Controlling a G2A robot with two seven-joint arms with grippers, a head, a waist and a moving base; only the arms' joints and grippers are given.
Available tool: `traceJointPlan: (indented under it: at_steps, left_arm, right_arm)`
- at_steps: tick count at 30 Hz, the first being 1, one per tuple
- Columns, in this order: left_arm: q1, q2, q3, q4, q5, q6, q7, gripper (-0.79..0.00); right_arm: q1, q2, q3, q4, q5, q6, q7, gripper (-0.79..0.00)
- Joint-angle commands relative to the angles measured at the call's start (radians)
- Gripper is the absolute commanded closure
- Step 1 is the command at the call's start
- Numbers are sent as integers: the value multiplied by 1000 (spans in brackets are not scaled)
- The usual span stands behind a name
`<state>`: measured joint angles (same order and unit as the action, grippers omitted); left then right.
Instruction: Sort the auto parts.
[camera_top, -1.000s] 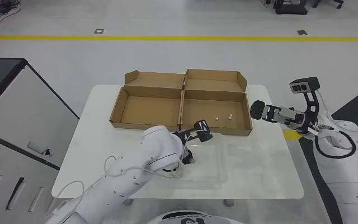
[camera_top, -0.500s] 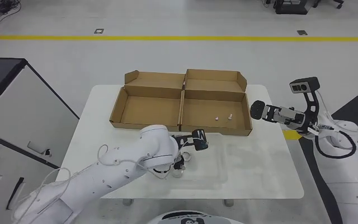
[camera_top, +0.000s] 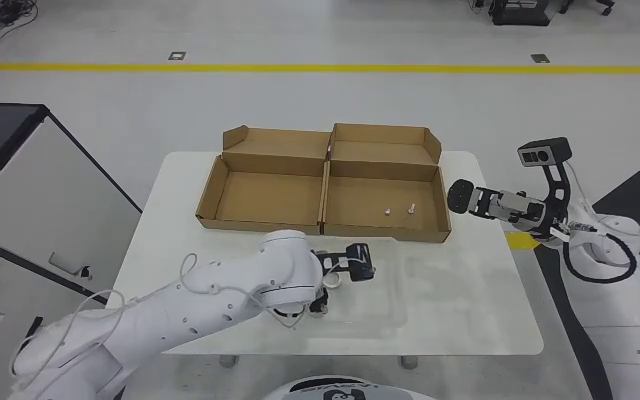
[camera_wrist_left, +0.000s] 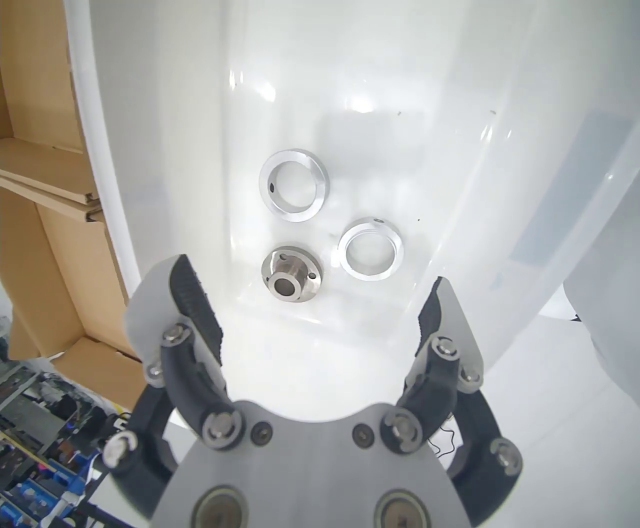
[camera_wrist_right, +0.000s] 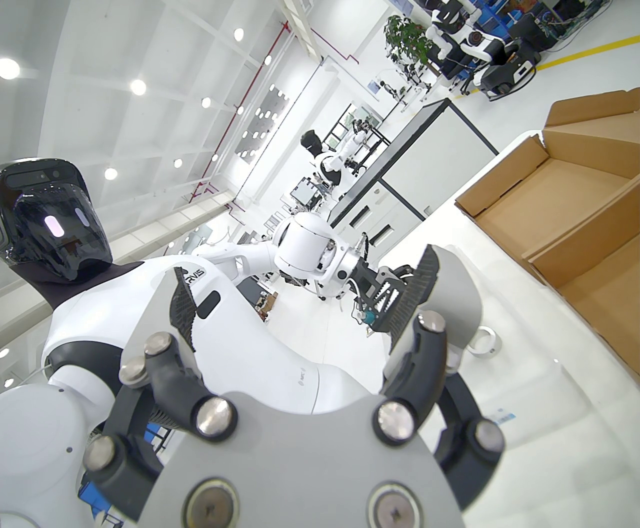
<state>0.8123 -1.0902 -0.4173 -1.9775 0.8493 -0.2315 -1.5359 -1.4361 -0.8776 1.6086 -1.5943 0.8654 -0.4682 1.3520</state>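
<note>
**Left claw open, hub dead ahead**

L claw (camera_wrist_left: 310, 278): jaws wide apart, nothing held, hanging over the clear tray (camera_wrist_left: 520, 165). The hub (camera_wrist_left: 290, 281) sits just past the fingertips, approx centred btwn them. Its flange is flat on the tray floor w/ the bore facing the wrist, so there's no long axis to line up. Near ring (camera_wrist_left: 370, 249) lies flat just beside the hub, far ring (camera_wrist_left: 295, 184) further out. Boxes (camera_top: 330, 195) are beyond the tray. R claw (camera_top: 462, 196), also open, is high over the table edge, well apart. L arm is nearer.
</note>
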Motion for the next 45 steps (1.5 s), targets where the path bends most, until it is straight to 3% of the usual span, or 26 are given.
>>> traceJointPlan:
  at_steps: [1, 6, 14, 18, 20, 22, 23, 45]
  left_arm:
    - [-4, -3, 6, 7, -4, 3, 0, -785]
    - [-5, -14, 12, 35, -28, -6, 10, -683]
    - [-2, -20, -8, 85, -115, -32, 39, -659]
    - [3, -22, -13, 110, -152, -51, 55, -606]
    - [3, -23, -6, 124, -145, -67, 49, -533]
    - [6, -24, -2, 137, -138, -72, 53, -369]
    - [7, -24, 0, 141, -135, -74, 55, -351]
    - [12, -26, 42, 164, -81, -87, 35, -308]
  right_arm:
    - [0, 0, 0, 0, 0, 0, 0, -785]
    - [0, 0, 0, 0, 0, 0, 0, -785]
    - [0, 0, 0, 0, 0, 0, 0, -785]
    - [0, 0, 0, 0, 0, 0, 0, -785]
    - [0, 0, 0, 0, 0, 0, 0, -785]
    - [0, 0, 0, 0, 0, 0, 0, -785]
    - [0, 0, 0, 0, 0, 0, 0, -785]
    - [0, 0, 0, 0, 0, 0, 0, -785]
